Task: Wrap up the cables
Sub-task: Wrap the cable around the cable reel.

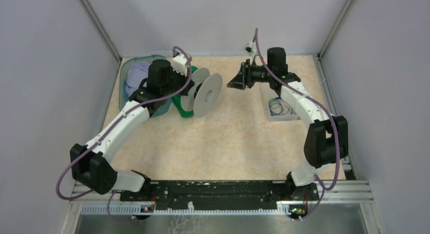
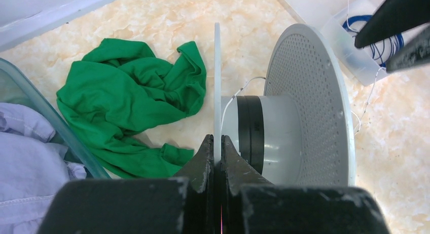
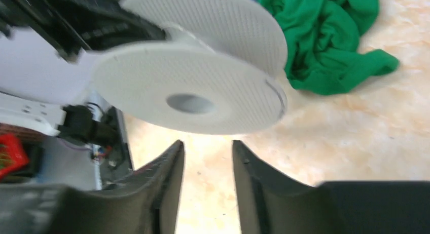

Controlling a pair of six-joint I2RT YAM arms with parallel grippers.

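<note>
Left wrist: left pincer (image 2: 217, 143) tight on spool (image 2: 309, 92) rim, green cloth (image 2: 127, 102) beside; right pincer (image 3: 207, 144) wide.

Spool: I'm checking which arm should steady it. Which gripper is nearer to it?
Left. The left gripper pinches a flange of the spool. The right gripper, open, hangs off to its right, not touching.

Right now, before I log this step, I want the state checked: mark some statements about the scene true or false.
The left claw is shut on the spool's thin flange. True.
The right claw grips the blue cable. False: it is open and empty; the cable lies coiled in the clear box.
The green cloth lies in the basket. False: it lies on the table beside it.
A thin whitish cable runs off the spool's hub. True.
</note>
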